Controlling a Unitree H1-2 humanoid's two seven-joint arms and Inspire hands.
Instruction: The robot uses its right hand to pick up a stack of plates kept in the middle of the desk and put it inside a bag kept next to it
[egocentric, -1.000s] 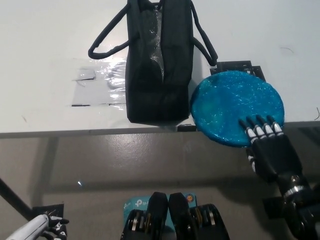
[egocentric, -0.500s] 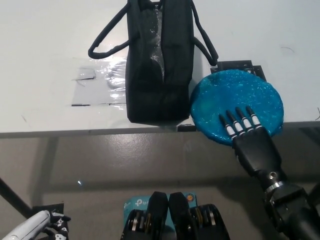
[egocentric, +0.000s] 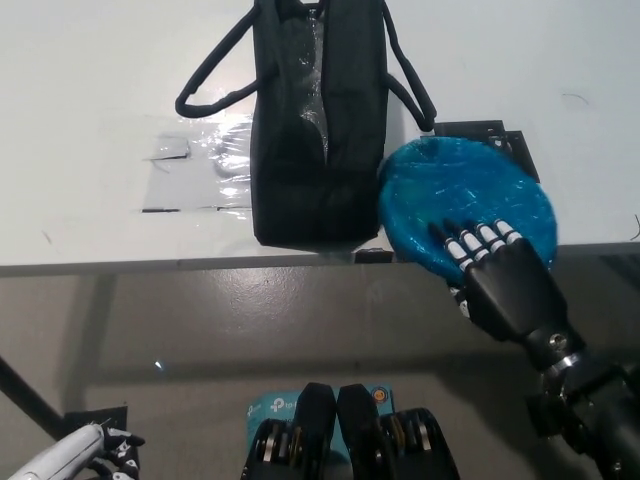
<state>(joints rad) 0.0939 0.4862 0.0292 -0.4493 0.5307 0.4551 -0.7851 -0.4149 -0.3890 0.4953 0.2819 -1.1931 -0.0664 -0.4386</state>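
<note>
White desk (egocentric: 90, 120) occupies the upper frame. Black bag (egocentric: 318, 120) stands upright at twelve o'clock, mouth open. Blue stack of plates (egocentric: 455, 200) sits just beside it at three o'clock, overhanging the desk edge. Right hand (egocentric: 500, 280) grips its near rim, fingers together on top. Left hand (egocentric: 95, 458) rests at seven o'clock; finger state undeterminable.

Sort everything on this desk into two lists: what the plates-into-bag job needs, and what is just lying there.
For the job:
- blue plates, at the desk's front edge
- black bag, upright beside them
- right hand, fingers on the plates' near edge

Lying about:
- clear plastic sheet, left of the bag
- black marker card, under the plates
- left hand, resting low, away from the desk
</note>
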